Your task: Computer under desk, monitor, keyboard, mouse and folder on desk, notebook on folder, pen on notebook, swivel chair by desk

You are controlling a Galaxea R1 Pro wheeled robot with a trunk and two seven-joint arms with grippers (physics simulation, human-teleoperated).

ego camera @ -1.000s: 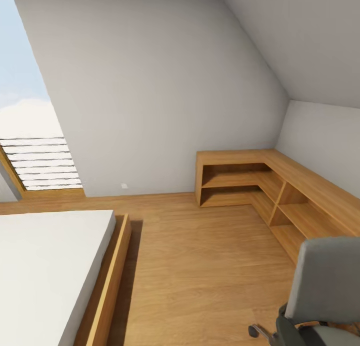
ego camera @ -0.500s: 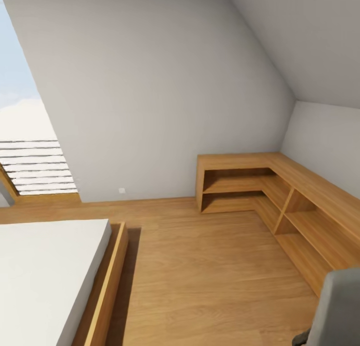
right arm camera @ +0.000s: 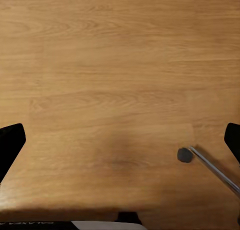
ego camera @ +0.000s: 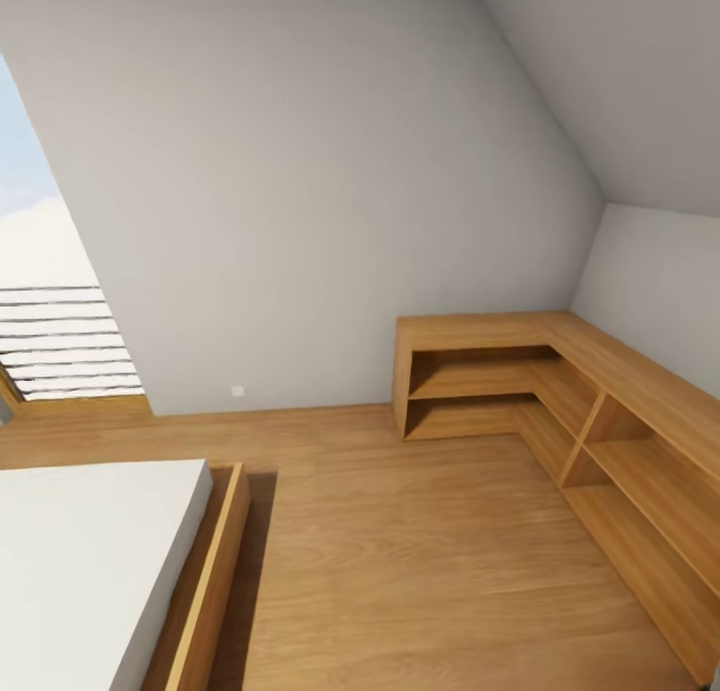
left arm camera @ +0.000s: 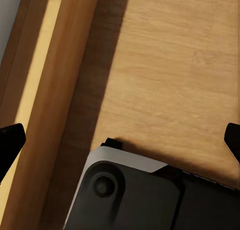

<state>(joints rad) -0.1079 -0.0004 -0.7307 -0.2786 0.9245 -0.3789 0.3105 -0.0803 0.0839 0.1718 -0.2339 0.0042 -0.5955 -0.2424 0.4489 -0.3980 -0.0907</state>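
Landmark: a low L-shaped shelf unit of light wood [ego camera: 560, 371] with open compartments stands in the corner under the sloping grey wall.
Floor: light wooden floorboards [ego camera: 400, 571] run from the shelf unit's foot across the room.
Bed: a white mattress on a light wood bed frame [ego camera: 215, 561] lies across the floor from the shelf unit, well apart from it.
Window: a slatted window opening [ego camera: 60, 341] sits along the same wall as the shelf unit, beyond the bed.
Task's thing: a thin chrome leg ending in a dark caster [right arm camera: 186, 155] rests on the floor in the right wrist view. I judge it part of the swivel chair's base. Its place relative to the shelf unit cannot be told.
Other task things: no bench, monitor or keyboard faces the head camera here.
Left fingers [left arm camera: 10, 140]: spread wide apart and empty, pointed down at the floor beside the bed frame, likely carried low for travel.
Right fingers [right arm camera: 10, 140]: also wide apart and empty, over bare floor near the caster.
Step, as judged: the robot is in transit, with nothing to grasp yet, so open hands suit it.
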